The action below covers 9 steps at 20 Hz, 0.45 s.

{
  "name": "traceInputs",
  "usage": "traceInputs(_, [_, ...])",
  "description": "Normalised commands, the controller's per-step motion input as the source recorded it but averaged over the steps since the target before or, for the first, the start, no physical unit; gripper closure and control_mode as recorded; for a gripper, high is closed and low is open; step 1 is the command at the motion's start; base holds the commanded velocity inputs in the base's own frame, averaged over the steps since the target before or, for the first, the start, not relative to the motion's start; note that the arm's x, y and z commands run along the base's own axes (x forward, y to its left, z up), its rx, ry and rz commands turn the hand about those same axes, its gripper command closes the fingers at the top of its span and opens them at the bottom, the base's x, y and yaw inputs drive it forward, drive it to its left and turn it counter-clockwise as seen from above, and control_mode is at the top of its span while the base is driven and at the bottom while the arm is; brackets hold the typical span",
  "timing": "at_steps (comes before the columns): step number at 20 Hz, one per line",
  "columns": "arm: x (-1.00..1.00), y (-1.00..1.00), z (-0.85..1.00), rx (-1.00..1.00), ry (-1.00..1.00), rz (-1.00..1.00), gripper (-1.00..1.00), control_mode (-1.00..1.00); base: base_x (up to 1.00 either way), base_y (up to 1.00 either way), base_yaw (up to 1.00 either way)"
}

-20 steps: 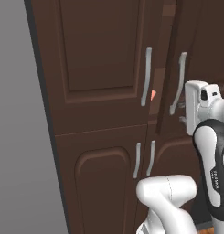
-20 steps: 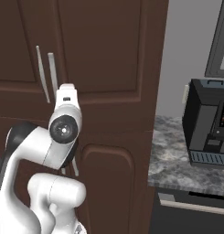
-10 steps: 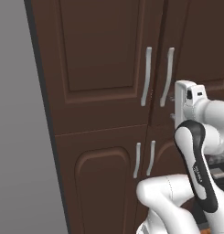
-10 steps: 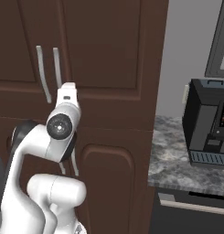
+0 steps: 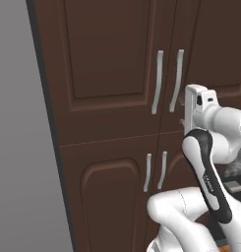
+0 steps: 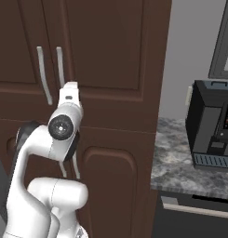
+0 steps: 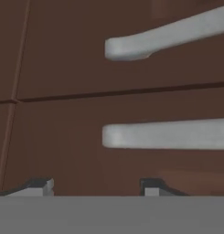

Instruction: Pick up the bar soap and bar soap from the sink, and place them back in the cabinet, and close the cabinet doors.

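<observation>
The doors (image 5: 141, 74) of the cabinet (image 6: 110, 56) look shut, their two handles (image 5: 167, 81) side by side, and the gripper (image 7: 97, 185) sits close against the right door with its jaws spread and holding nothing. The risk now is small — a fingertip (image 7: 152, 186) catching under a handle as the arm pulls away could drag that door open again. The soaps are presumably inside — I cannot tell.
</observation>
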Motion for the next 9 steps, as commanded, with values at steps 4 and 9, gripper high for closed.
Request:
traceInputs(4, [0.03, 0.0, -0.01, 0.0, 0.0, 0.0, -1.0, -1.0, 0.0, 0.0, 0.0])
traceInputs(9, [0.0, 0.0, 0.0, 0.0, 0.0, 0.0, -1.0, -1.0, 0.0, 0.0, 0.0])
